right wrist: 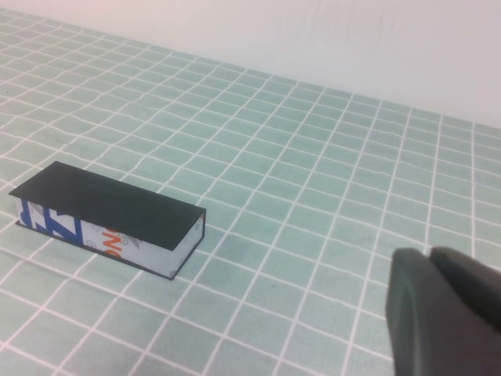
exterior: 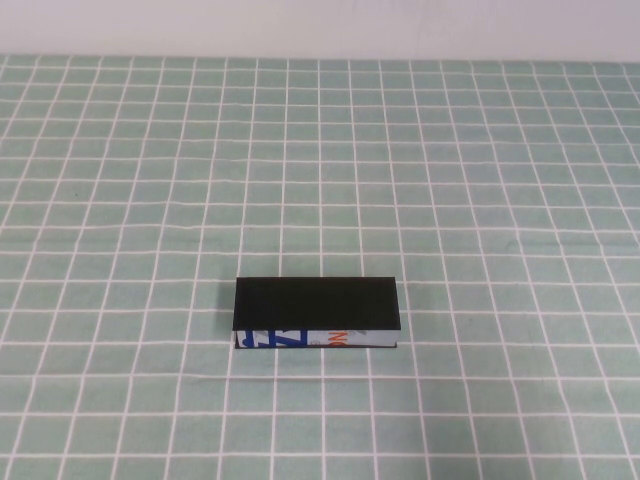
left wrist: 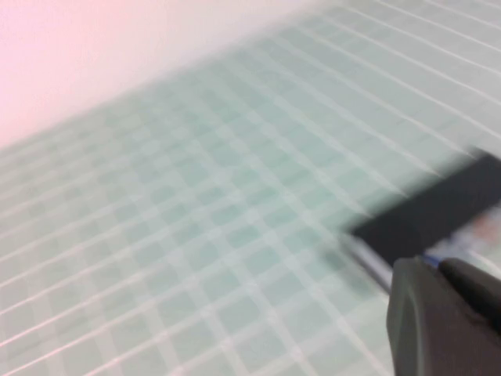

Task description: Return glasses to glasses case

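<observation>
The glasses case lies closed on the green checked cloth, its flat black lid up and its white front with blue and orange print facing me. The glasses are not in view. Neither gripper shows in the high view. In the left wrist view, which is blurred, my left gripper has its dark fingers pressed together, empty, a short way from the case. In the right wrist view my right gripper is shut and empty, well apart from the case.
The green cloth with a white grid covers the whole table. A pale wall runs along the far edge.
</observation>
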`<state>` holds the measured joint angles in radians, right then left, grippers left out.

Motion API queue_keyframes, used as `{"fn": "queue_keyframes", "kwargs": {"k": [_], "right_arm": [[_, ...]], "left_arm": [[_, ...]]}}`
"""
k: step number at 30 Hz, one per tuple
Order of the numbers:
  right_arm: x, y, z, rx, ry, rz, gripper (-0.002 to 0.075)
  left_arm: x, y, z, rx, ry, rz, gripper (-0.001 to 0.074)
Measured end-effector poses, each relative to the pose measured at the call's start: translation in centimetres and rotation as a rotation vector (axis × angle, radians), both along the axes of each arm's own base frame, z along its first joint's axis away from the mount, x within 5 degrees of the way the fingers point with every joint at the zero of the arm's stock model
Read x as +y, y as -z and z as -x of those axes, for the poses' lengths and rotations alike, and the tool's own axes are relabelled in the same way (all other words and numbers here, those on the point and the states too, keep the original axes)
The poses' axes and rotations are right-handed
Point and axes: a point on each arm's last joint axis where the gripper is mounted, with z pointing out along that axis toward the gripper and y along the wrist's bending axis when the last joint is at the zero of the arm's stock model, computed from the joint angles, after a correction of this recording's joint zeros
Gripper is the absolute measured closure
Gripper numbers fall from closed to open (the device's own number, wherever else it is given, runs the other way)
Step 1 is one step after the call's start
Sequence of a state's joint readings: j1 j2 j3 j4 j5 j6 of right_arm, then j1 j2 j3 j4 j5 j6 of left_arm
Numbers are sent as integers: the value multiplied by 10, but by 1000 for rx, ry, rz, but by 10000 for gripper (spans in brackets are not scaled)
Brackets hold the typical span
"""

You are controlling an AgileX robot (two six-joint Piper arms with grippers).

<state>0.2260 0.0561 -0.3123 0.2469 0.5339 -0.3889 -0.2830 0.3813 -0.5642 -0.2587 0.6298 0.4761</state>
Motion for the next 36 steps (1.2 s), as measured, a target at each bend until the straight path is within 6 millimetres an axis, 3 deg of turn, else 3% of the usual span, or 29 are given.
{"fn": "queue_keyframes", "kwargs": {"k": [3, 7, 12, 21, 36], "right_arm": [[0, 0, 0, 0, 0, 0, 737], [0, 0, 0, 0, 0, 0, 737], [0, 0, 0, 0, 0, 0, 737], [0, 0, 0, 1, -1, 1, 737], [0, 0, 0, 1, -1, 1, 737]], "left_arm": [[12, 31, 3, -108, -134, 88, 737], [17, 70, 8, -297, -176, 157, 737], [18, 122, 11, -283, -174, 143, 737], [19, 148, 15, -47, -181, 54, 737], [18, 148, 15, -9, -199, 138, 737]]}}
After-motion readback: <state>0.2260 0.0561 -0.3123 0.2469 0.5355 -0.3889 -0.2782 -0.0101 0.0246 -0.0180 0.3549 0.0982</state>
